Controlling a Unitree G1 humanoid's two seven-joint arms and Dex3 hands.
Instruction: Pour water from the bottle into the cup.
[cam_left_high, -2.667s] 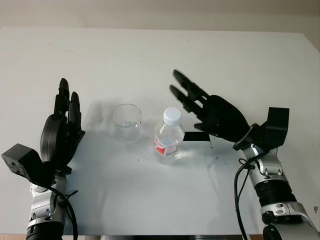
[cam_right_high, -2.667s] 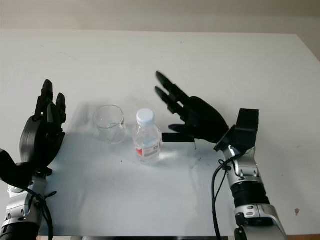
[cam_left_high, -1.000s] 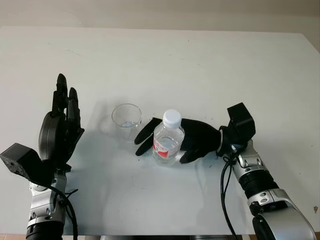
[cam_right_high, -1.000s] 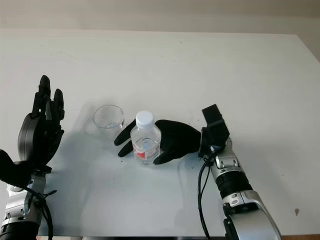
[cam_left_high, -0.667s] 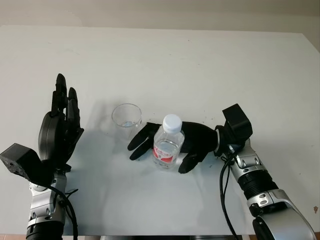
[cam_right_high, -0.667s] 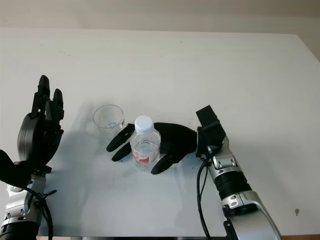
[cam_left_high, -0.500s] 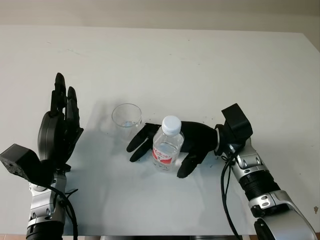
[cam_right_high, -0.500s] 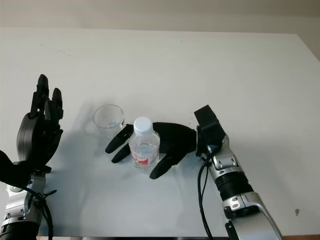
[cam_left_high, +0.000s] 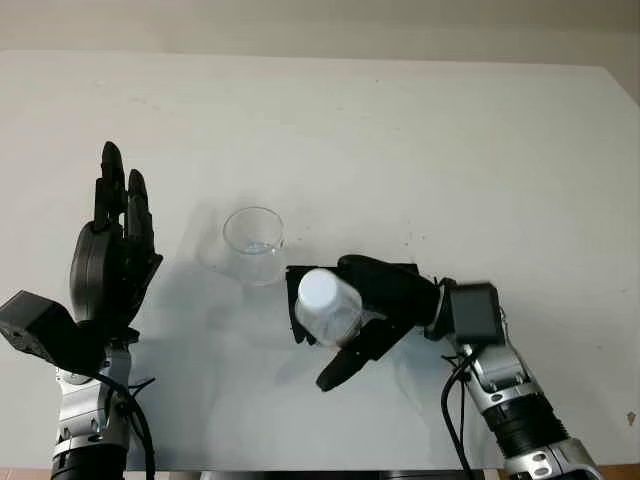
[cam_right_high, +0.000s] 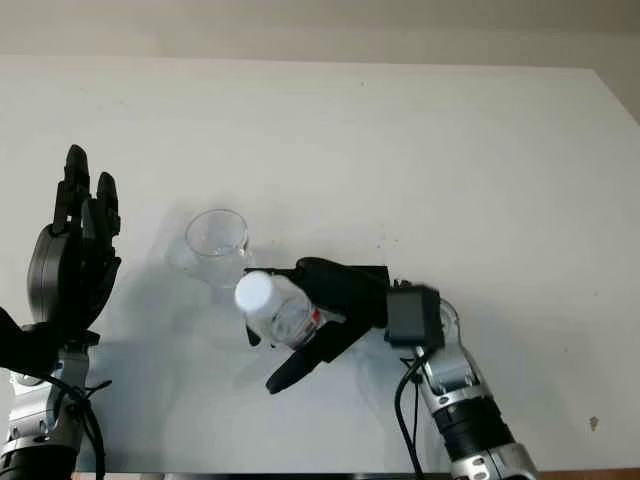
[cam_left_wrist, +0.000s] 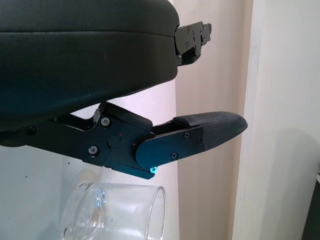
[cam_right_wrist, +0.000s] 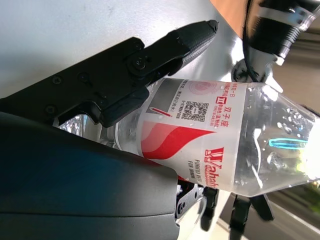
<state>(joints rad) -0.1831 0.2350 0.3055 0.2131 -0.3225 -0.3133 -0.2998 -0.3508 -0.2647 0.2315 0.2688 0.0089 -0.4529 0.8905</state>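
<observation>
A clear plastic cup stands upright on the white table, with a little water at its bottom. My right hand is shut on the clear water bottle, which has a white cap and a red label. It holds the bottle off the table just in front and to the right of the cup, tilted with the cap on. In the right wrist view the fingers wrap the bottle across its label. My left hand is open and raised left of the cup.
The white table reaches a pale wall at the back, and its right edge shows at the far right. Small dark specks mark the tabletop near the right hand. Nothing else stands on the table.
My right hand has shut on the bottle, lifted it off the table and tilted it, while the arm drew back toward the near edge. The left hand moved slightly left.
</observation>
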